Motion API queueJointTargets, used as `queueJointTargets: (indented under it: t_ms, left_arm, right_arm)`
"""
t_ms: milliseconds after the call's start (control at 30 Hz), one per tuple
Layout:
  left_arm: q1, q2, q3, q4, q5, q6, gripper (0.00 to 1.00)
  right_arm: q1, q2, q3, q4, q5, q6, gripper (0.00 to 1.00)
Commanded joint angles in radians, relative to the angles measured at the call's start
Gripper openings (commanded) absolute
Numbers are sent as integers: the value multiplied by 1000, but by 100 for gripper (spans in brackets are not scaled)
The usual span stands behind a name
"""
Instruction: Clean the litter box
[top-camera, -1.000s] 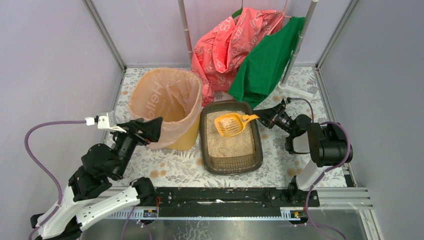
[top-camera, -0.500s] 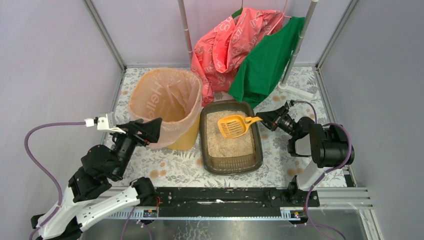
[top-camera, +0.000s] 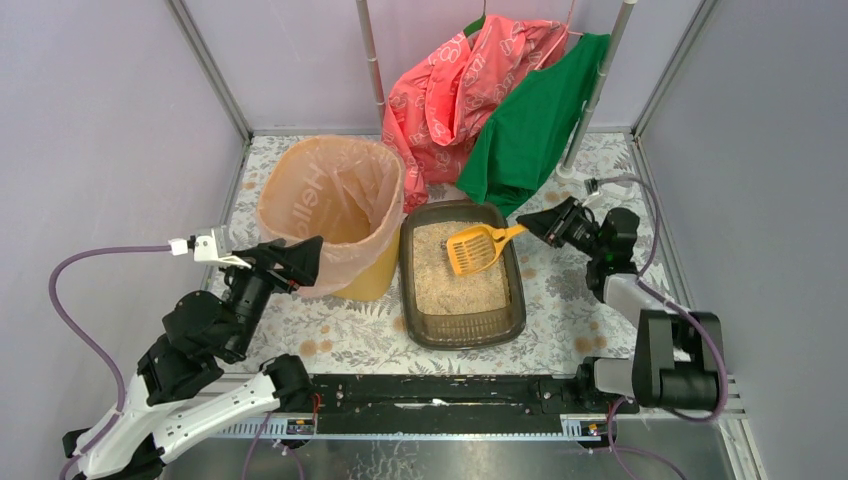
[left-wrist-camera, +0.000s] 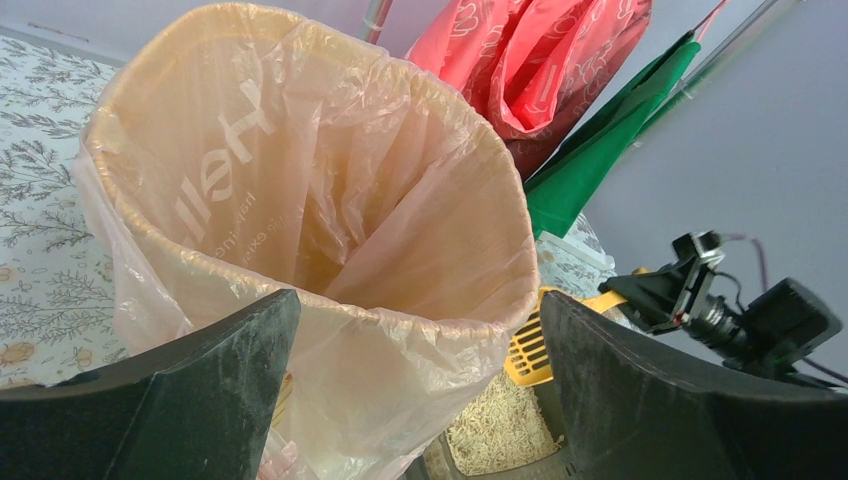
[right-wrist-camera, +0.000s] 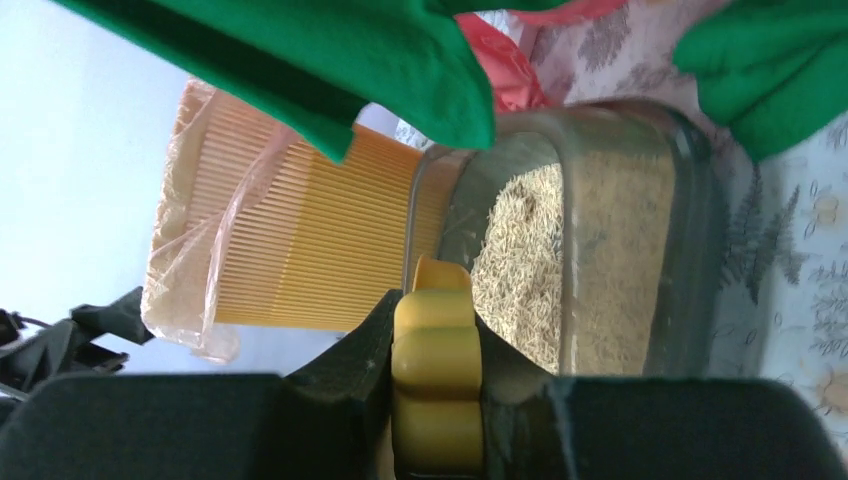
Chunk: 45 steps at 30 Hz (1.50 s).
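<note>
The left gripper (top-camera: 305, 258) is wide open and holds nothing. The near rim of the yellow bin (top-camera: 330, 200) shows between its two fingers. I cannot tell if they touch it. Just right of the bin sits the litter box (top-camera: 462, 328), long from front to back, with sand inside. The orange scoop (top-camera: 470, 250) hangs over the back part of the sand. Its handle points right, into the right gripper (top-camera: 533, 228), which is closed tight on it. The bin lies left of the scoop, so I think the right arm must carry it that way.
</note>
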Motion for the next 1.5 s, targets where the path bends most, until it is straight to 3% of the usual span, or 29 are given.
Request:
queueJointTargets:
  t_ms: [0,200,333,467,667,1000,1267,1467]
  left_arm:
    - [-7,6,-18,34,-18,11,99]
    - [-7,10,-16,32,-13,16,99]
    - [-7,-8,-20,22,-20,12,99]
    - [-7,-4,-18,22,-19,15,99]
    - [-7,-39,-7,0,-14,15,99]
    - [-7,-144,14,-101,-47,4,99]
    - [-7,-158,-3,-97,-33,3,99]
    - [-6,-204,8,-142,-41,-8,99]
  right_arm:
    - [18,-91,113,-357,73,-277,0]
    - [20,-77,77,-260,48,-228,0]
    - [51,-92,87,-289,49,-248,0]
    - [48,-110,91,-209,17,-147,0]
    - [48,-172,175,-225,15,-50,0]
    - [100,-236,481,-442,68,-74,0]
    - [251,-115,706,-414,162,-50,0]
    - [422,57,991,-544,243,-158,0]
